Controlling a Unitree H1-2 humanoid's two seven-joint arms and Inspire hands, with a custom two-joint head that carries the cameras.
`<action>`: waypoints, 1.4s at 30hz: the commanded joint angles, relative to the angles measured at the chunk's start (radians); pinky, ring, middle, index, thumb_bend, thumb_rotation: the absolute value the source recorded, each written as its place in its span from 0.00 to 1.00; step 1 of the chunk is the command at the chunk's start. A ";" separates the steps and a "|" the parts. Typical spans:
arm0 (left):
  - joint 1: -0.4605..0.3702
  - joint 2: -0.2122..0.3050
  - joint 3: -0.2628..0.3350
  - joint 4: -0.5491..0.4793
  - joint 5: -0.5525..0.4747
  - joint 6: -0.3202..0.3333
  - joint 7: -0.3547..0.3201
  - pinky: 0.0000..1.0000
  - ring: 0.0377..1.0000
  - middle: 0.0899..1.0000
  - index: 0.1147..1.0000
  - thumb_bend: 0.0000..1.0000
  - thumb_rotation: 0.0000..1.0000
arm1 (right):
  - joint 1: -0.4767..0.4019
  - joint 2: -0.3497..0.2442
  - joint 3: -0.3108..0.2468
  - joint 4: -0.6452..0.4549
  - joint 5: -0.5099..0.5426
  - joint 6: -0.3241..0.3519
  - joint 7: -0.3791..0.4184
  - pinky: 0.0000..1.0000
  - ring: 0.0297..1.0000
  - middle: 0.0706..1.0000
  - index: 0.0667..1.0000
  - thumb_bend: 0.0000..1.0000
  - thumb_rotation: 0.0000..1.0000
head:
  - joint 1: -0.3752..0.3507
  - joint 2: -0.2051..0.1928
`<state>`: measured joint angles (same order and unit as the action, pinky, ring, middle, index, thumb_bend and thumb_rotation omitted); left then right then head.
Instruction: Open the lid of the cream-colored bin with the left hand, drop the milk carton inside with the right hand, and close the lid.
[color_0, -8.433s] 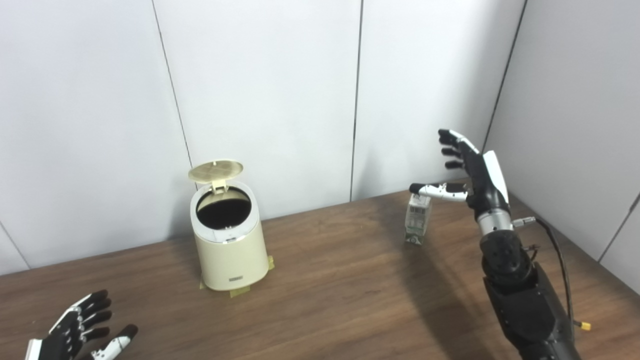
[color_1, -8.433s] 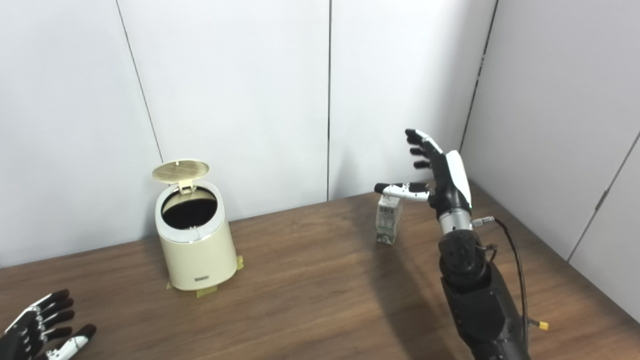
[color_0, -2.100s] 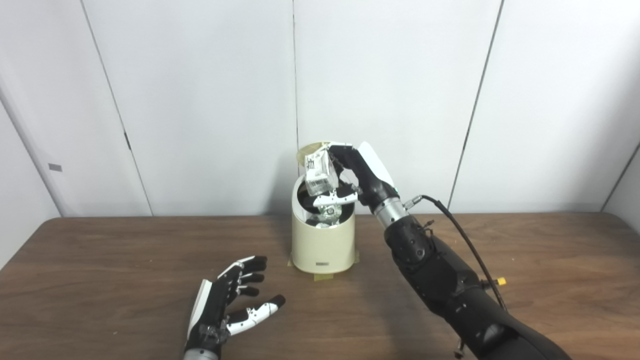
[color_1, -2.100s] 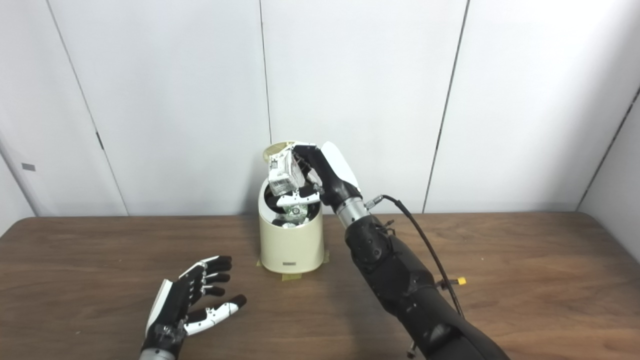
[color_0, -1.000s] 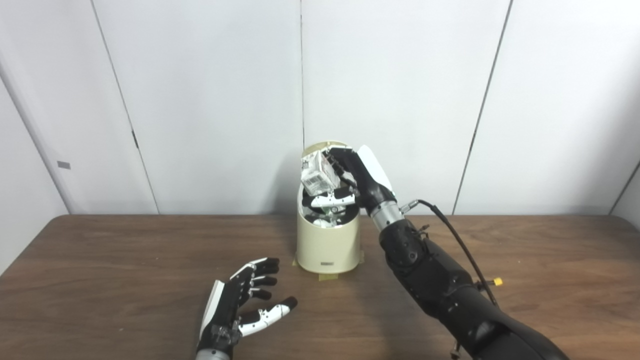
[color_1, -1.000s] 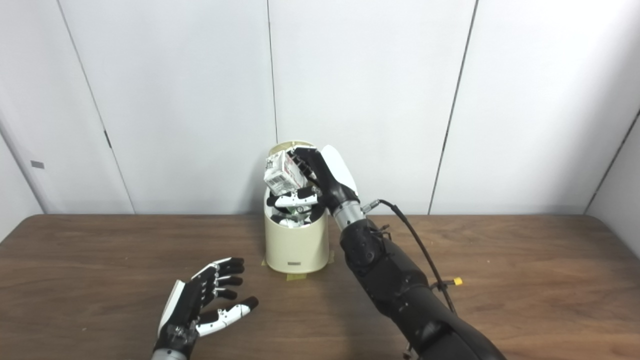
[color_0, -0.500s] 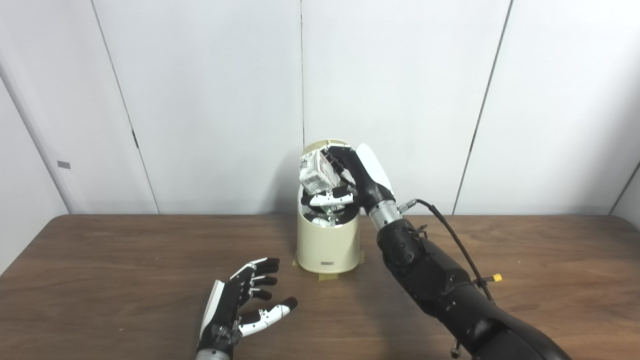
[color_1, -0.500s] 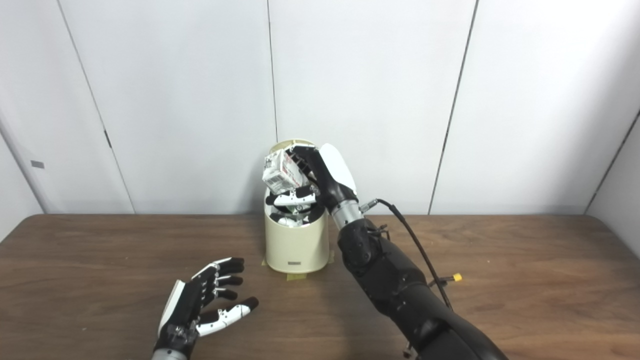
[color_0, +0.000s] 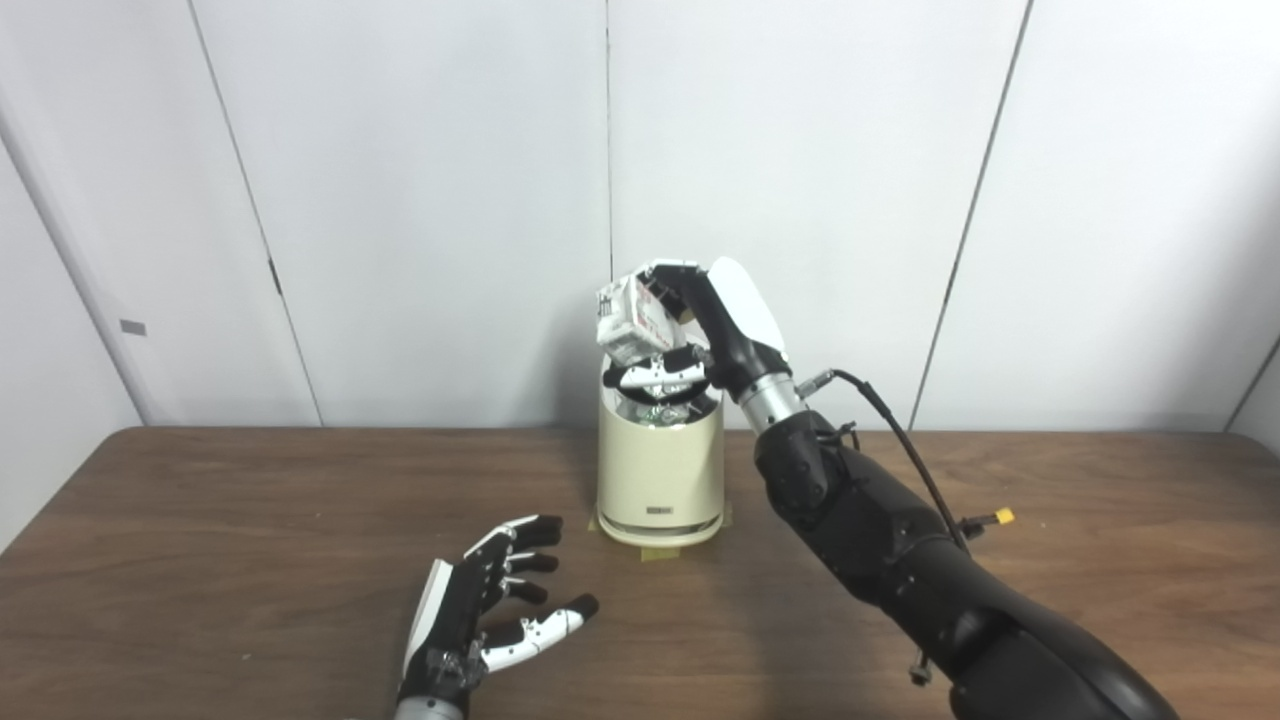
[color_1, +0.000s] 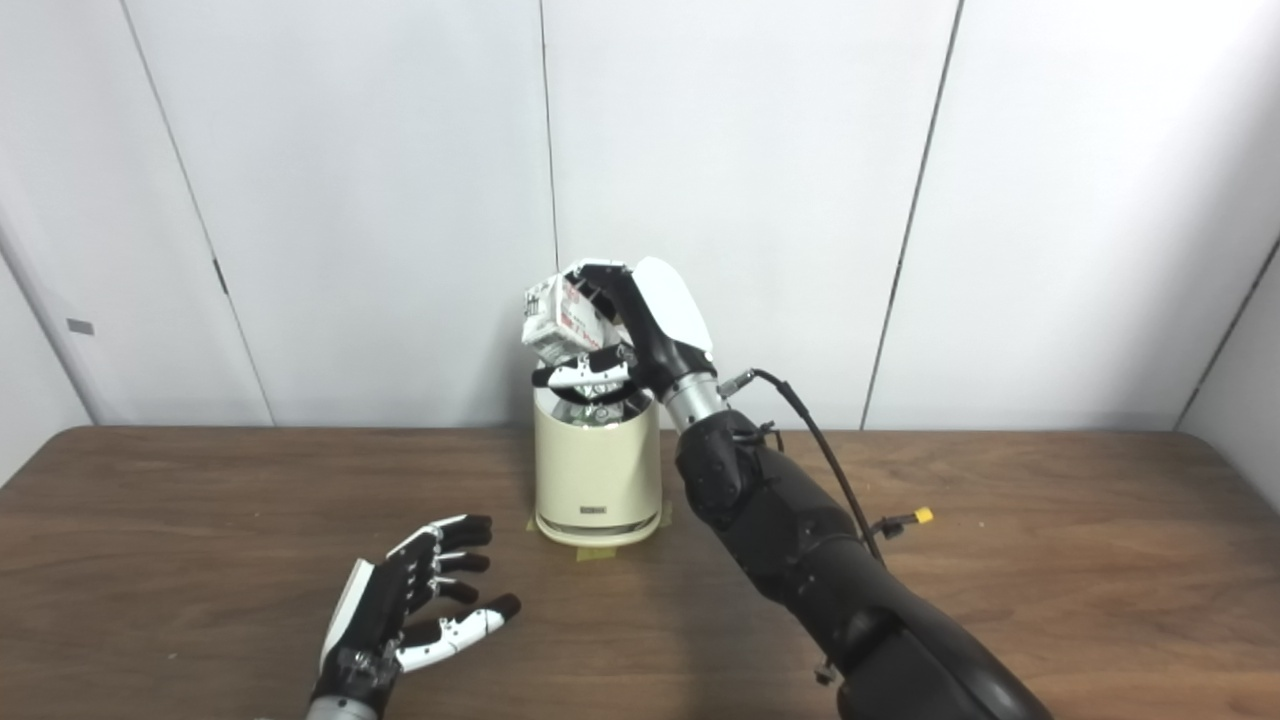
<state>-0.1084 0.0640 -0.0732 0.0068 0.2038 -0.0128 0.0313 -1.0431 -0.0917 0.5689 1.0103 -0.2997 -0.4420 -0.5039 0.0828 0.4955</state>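
Wooden table (color_0: 200, 520); milk carton (color_0: 626, 322) above bin (color_0: 660, 470)

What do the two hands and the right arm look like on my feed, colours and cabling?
Both the left hand and the right hand are black with white back plates and partly white thumbs. A silver wrist ring joins the right hand to a bulky black arm. A thin black cable loops along it, near a small yellow connector.

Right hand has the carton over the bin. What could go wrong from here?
1. The milk carton is tilted in the right hand above the cream-colored bin; released so, it may catch the rim.
2. The thumb lies across the opening and could block the drop.
3. The left hand rests open, away from the bin.
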 joint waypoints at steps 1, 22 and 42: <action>-0.016 -0.008 -0.004 -0.001 0.008 -0.012 0.007 0.58 0.69 0.74 0.72 0.71 0.09 | -0.056 -0.024 0.002 -0.012 0.004 -0.028 -0.037 0.38 0.40 0.44 0.46 0.50 0.00 | 0.001 0.000; -0.016 0.004 0.001 -0.002 0.000 -0.004 -0.005 0.59 0.70 0.74 0.72 0.71 0.10 | -0.034 -0.062 0.010 0.044 -0.104 -0.028 0.055 0.52 0.63 0.49 0.44 0.52 0.00 | -0.015 0.014; -0.025 0.018 0.002 0.014 -0.010 -0.005 -0.013 0.58 0.69 0.74 0.72 0.71 0.09 | 0.041 -0.092 -0.126 -0.122 -0.133 -0.026 0.150 0.79 0.96 0.99 0.94 0.86 0.03 | -0.034 0.017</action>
<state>-0.1122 0.0709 -0.0728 0.0123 0.1929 0.0013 0.0234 -0.9659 -0.1502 0.4693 0.9257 -0.4342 -0.4538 -0.3503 0.0476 0.5123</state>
